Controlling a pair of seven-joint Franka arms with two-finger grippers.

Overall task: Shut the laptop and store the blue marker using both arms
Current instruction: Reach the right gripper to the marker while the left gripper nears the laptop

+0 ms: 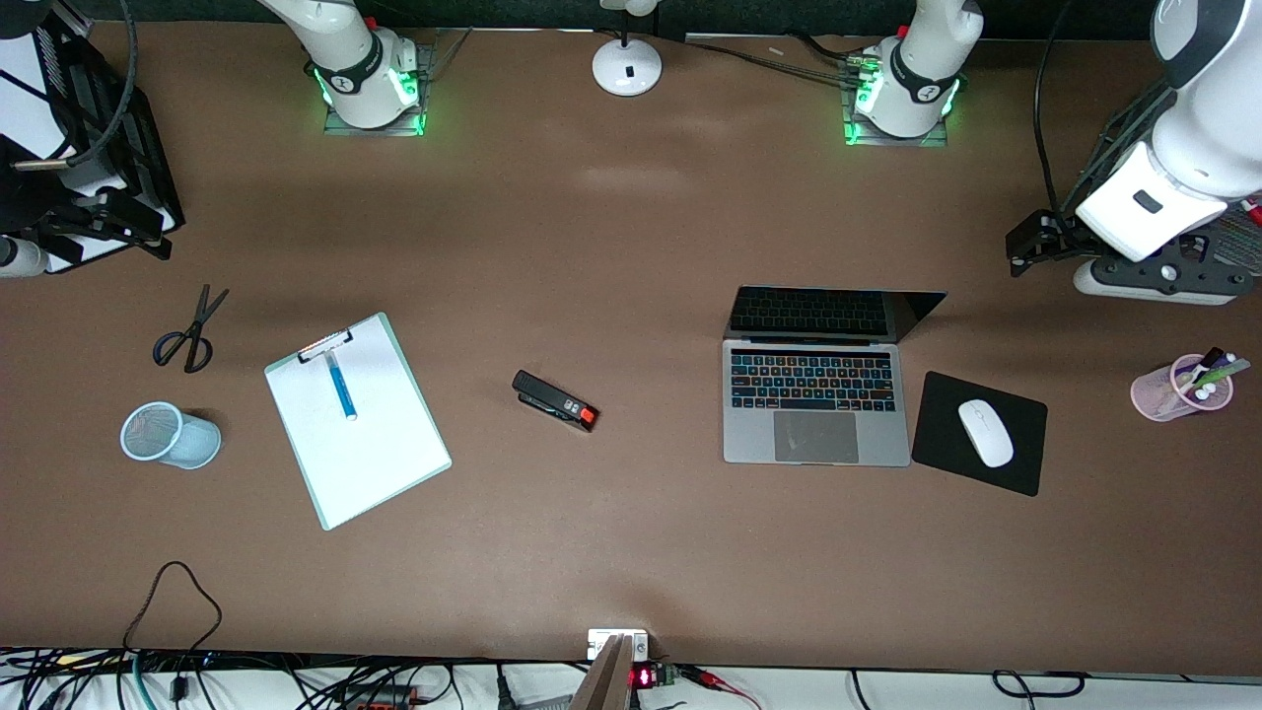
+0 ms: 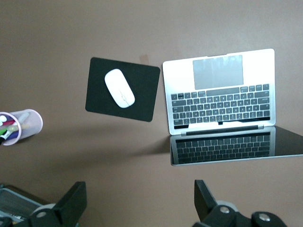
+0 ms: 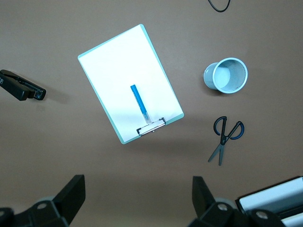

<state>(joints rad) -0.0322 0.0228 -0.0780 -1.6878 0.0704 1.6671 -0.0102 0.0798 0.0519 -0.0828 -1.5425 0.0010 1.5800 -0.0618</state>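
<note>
Both arms wait; left hand (image 2: 137,208) wide above the counter beside the open laptop (image 1: 816,399); right hand (image 3: 137,205) wide above the counter beside the clipboard (image 1: 357,417). The blue marker (image 1: 341,387) lies on that clipboard, bare counter (image 1: 631,247) around it.

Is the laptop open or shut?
Open: the laptop shows its keyboard and trackpad, and its screen stands raised above them.

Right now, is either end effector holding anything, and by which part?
Nothing is held. Both the left end effector and right end effector are open and empty, high over the table.
</note>
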